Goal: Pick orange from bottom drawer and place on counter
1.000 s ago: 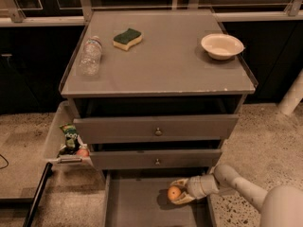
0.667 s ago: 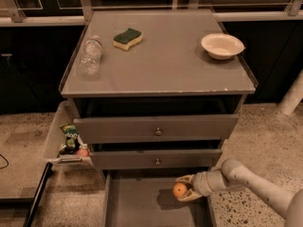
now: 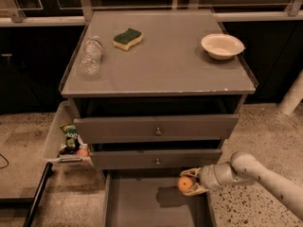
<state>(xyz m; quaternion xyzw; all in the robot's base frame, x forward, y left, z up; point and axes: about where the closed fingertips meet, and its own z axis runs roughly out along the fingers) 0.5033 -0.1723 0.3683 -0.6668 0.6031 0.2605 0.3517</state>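
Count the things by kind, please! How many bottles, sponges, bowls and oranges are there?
Bottle: 1, lying on the counter
Sponge: 1, on the counter
Bowl: 1, on the counter
Orange: 1, held in the tool over the bottom drawer
Total: 4

1 high front view looks down on counter [image 3: 161,65], hand [image 3: 191,186] at lower right.

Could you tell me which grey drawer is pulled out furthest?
The shallow grey bottom drawer, beneath the two knobbed drawers; the pincer holds the round orange over it.
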